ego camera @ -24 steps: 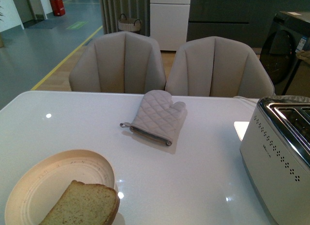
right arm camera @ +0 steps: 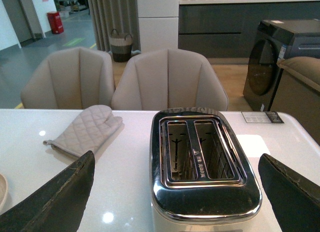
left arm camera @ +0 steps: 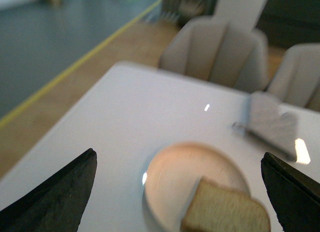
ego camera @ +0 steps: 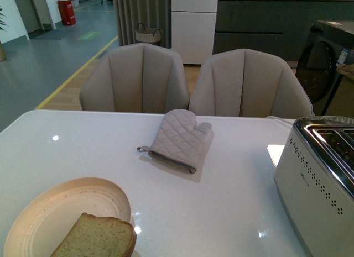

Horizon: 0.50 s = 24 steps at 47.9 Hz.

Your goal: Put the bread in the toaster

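Note:
A thick tan slice of bread (ego camera: 98,237) lies on a round beige plate (ego camera: 52,210) at the table's near left. The left wrist view shows the bread (left arm camera: 227,212) and the plate (left arm camera: 175,169) below my left gripper (left arm camera: 179,192), which is open and empty, its dark fingers wide apart above the plate. The silver-white toaster (ego camera: 321,185) stands at the near right. In the right wrist view its two chrome slots (right arm camera: 200,152) are empty, and my right gripper (right arm camera: 177,192) hangs open and empty above the toaster's near end.
A grey quilted oven mitt (ego camera: 177,138) lies in the middle of the white table (ego camera: 221,213). Two beige chairs (ego camera: 138,80) stand behind the far edge. A white card (ego camera: 275,152) lies beside the toaster.
The front view has tilted slightly: everything sits a little lower in the picture. The bread, plate, mitt and toaster keep their places on the table.

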### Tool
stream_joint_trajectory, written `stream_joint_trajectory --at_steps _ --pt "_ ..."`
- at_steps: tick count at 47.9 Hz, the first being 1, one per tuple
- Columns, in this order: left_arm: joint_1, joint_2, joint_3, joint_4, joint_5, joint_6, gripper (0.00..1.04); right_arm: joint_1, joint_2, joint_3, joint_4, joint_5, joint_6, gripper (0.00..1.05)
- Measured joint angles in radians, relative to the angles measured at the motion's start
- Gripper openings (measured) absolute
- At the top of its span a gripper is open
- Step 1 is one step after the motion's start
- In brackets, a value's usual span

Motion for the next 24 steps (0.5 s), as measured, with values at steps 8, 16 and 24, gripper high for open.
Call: stream_joint_trajectory --at_steps 8,16,24 --pt "0.017 0.531 0.098 0.294 0.012 -0.314 0.98 0.000 -0.001 0.000 0.000 -0.002 0.000 0.96" --pt "0.077 0.983 0.203 0.589 0.060 -0.358 0.98 0.000 -0.001 0.000 0.000 -0.002 0.000 0.96" --pt "0.122 1.468 0.344 0.785 0.103 -0.357 0.98 0.000 -0.001 0.000 0.000 -0.002 0.000 0.96"
